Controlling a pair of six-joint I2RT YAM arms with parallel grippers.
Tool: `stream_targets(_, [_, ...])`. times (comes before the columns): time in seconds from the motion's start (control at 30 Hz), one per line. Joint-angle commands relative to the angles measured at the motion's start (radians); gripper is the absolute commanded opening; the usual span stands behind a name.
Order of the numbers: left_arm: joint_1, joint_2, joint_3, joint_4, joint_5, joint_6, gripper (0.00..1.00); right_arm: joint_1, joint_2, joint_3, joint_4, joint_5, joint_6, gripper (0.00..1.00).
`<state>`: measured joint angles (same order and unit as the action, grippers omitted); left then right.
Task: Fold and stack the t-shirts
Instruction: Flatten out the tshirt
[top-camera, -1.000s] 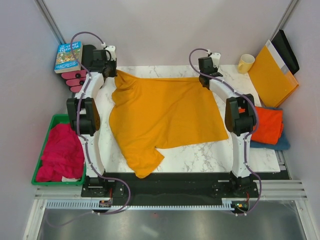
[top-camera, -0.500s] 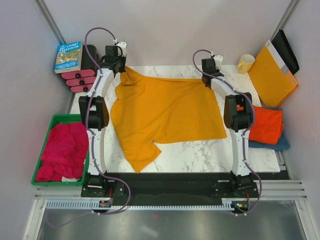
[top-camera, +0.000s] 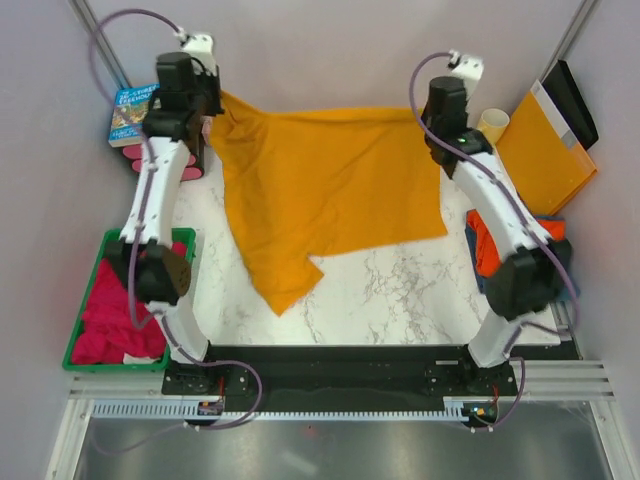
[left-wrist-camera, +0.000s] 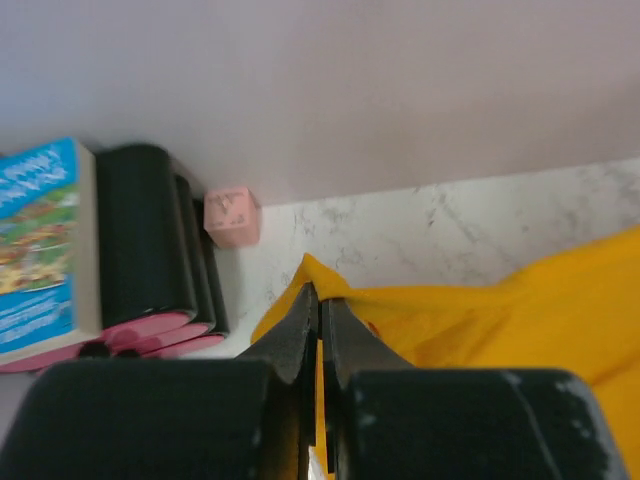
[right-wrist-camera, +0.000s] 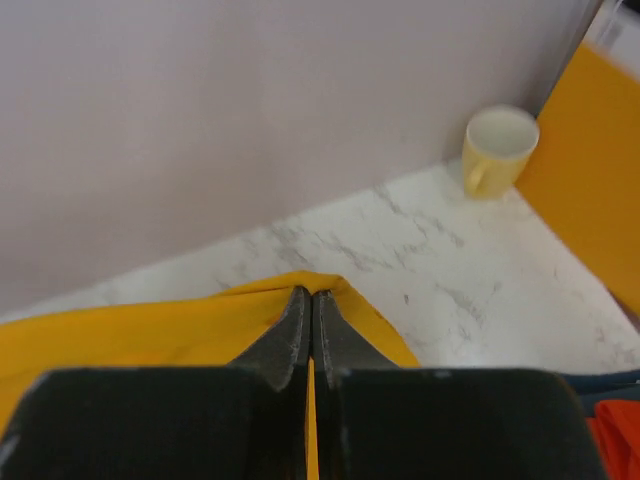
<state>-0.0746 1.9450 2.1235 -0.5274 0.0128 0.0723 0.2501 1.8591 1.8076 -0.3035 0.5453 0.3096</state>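
Observation:
The mustard-yellow t-shirt (top-camera: 320, 180) hangs by its far edge from both grippers, and its near part and one sleeve lie on the marble table (top-camera: 400, 300). My left gripper (top-camera: 213, 100) is shut on the shirt's far left corner (left-wrist-camera: 320, 300). My right gripper (top-camera: 432, 112) is shut on the far right corner (right-wrist-camera: 311, 295). The yellow cloth shows in the left wrist view (left-wrist-camera: 500, 320) and the right wrist view (right-wrist-camera: 150, 325). The orange-red t-shirt (top-camera: 478, 240) lies folded at the right, mostly hidden behind my right arm. The blue t-shirt under it is barely visible.
A green bin (top-camera: 100, 245) holding red-pink cloth (top-camera: 115, 310) stands at the left. A book (top-camera: 130, 110) and pink-black items (top-camera: 165, 165) sit far left. A yellow mug (top-camera: 492, 125) and a yellow-orange envelope (top-camera: 545, 150) stand far right.
Both grippers have risen and moved toward the back wall, still gripping the shirt's far corners. The far half of the yellow shirt has lifted off the table.

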Motion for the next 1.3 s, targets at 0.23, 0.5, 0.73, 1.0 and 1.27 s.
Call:
stream_targets(0.23, [0.007,-0.943,-0.519,-0.086,0.053,-0.019,0.02,0.086,-0.797,-0.333,-0.052,0.153,-0.160,0.00])
stream_targets(0.5, [0.006,-1.107,-0.278,-0.270,-0.059,0.030,0.02,0.103,-0.965,-0.199,-0.128,0.209,-0.201,0.00])
stream_targets(0.73, [0.004,-1.010,-0.145,-0.255,-0.094,0.053,0.02,0.113,-0.901,-0.142,-0.111,0.239,-0.217,0.00])
stream_targets(1.0, [0.006,-0.807,-0.443,-0.105,0.042,0.055,0.02,0.081,-0.718,-0.356,-0.025,0.219,-0.152,0.00])
stream_targets(1.27, [0.006,-0.470,-0.694,0.139,0.131,0.075,0.02,-0.023,-0.373,-0.490,0.088,0.079,-0.003,0.00])
